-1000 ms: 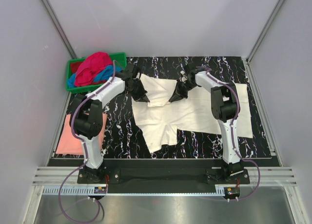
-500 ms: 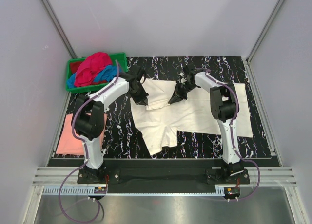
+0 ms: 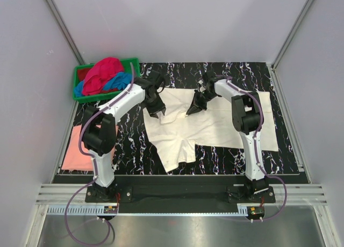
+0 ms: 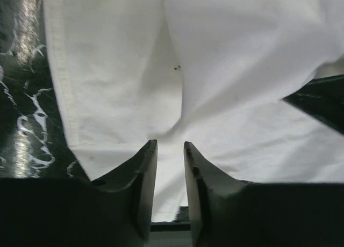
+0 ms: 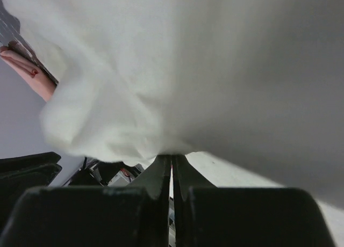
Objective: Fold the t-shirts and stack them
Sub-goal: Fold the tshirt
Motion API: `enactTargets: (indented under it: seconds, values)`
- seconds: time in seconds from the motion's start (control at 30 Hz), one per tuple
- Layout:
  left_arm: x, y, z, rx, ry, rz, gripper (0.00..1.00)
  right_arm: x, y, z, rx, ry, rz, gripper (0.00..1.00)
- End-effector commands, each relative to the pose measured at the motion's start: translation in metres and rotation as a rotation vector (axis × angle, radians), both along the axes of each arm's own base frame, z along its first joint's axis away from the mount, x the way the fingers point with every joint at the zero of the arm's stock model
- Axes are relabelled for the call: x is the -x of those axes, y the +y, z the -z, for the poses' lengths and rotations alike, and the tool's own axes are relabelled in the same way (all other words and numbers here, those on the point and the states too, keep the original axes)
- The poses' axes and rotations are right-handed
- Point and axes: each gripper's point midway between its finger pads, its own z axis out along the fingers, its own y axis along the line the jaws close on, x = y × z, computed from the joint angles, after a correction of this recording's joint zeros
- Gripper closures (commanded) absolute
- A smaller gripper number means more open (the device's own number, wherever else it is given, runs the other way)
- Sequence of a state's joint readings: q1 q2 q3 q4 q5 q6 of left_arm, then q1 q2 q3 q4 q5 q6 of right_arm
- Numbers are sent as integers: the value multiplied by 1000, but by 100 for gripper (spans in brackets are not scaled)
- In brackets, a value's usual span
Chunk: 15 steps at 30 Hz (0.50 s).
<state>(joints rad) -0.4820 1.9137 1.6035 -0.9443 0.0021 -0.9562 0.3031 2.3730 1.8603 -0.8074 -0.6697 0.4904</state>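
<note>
Only part of the salmon-pink t-shirt point(image 3: 71, 150) shows, lying flat at the left edge of the table point(image 3: 129, 145); the left arm's elbow covers its right side. Behind it the green crate point(image 3: 80, 96) holds a heap. The magenta-red t-shirt point(image 3: 102, 72) is on top and the blue t-shirt point(image 3: 116, 80) pokes out beneath, with whatever lies under them hidden.

The left gripper point(image 4: 170, 145) hovers over the left part of the cream t-shirt point(image 3: 215, 129). Its jaws stand slightly apart, and the cloth lies below the narrow gap.

The cream shirt spreads over the table's middle and right, well apart from the pink one. One flap reaches toward the near edge.

The right gripper point(image 5: 171, 157) has its fingers pressed together on a bunch of this shirt. The bunch lies near the shirt's far edge. In the right wrist view the cloth is blurred and blocks nearly everything else.
</note>
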Motion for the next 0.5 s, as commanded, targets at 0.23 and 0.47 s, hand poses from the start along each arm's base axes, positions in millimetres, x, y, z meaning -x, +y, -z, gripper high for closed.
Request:
enactTargets:
  seconds: [0.23, 0.47]
  values:
    - [-84, 40, -85, -76, -462, 343, 27, -1, -10, 1, 28, -18, 3, 99]
    - [-163, 64, -78, 6, -512, 381, 43, 5, -9, 1, 13, -6, -4, 97]
